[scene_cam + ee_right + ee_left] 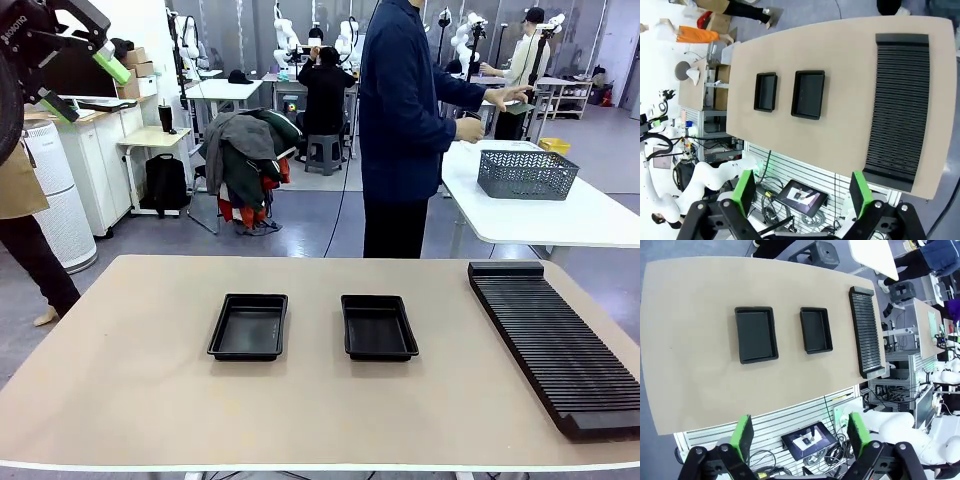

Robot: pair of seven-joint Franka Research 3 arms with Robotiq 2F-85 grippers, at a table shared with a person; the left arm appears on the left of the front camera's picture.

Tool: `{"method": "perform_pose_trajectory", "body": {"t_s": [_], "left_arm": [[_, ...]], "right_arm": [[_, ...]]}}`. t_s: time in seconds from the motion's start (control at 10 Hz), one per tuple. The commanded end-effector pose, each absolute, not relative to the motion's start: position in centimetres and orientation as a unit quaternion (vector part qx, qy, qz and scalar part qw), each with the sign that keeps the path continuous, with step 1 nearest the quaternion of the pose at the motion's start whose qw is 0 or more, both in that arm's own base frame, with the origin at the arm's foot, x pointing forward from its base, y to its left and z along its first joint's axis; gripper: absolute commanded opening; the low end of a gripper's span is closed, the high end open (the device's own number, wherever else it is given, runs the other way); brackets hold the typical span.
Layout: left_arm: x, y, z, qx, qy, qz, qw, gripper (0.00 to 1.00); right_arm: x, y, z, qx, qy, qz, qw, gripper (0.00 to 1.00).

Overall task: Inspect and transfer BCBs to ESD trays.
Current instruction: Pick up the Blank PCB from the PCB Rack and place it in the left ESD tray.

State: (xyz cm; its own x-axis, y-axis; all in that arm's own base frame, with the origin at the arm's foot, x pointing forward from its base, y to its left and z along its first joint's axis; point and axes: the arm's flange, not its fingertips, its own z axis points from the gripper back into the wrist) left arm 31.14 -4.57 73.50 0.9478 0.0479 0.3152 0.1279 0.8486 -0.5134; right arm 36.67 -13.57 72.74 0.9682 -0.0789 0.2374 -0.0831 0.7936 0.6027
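Two shallow black rectangular plastic trays with flared rims sit side by side at the middle of the beige desk (120,390), apart from each other. One tray (248,328) lies just left of centre and the other tray (379,328) just right of centre, both with bare floors. A long black ribbed slotted rack (555,345) lies along the right edge, running from the far edge almost to the near one, well apart from the trays.

The left end effector (801,436) hangs high, well above the desk, its green-padded fingers spread wide with nothing between them. The right end effector (802,195) is likewise spread and holds nothing.

The thin green circuit boards of the task should be light and stiff yet fragile, with a face that is easily marred. The safer hold is probably a pinch across two opposite edges, not on the face. Each board should go down flat inside a tray's rim, which likely leaves little margin.

A person in a dark blue jacket (400,130) stands beyond the far edge, hands reaching toward a neighbouring white table (600,215) that bears a grey mesh basket (527,172). Nothing lies between the end effectors and the trays. The rack is the one thing a reach from the right would have to clear.
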Motion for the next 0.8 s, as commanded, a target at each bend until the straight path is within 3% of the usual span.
{"method": "perform_pose_trajectory", "body": {"t_s": [0.0, 0.7], "left_arm": [[30.89, -4.49, 73.92, -0.256, -0.149, -0.005, 0.955, 1.0], [30.94, -4.57, 74.88, -0.232, -0.146, 0.003, 0.962, 1.0]], "right_arm": [[36.54, -14.51, 73.0, 0.31, -0.119, -0.007, 0.943, 1.0], [36.05, -15.18, 73.63, 0.296, -0.122, -0.017, 0.947, 1.0]]}}
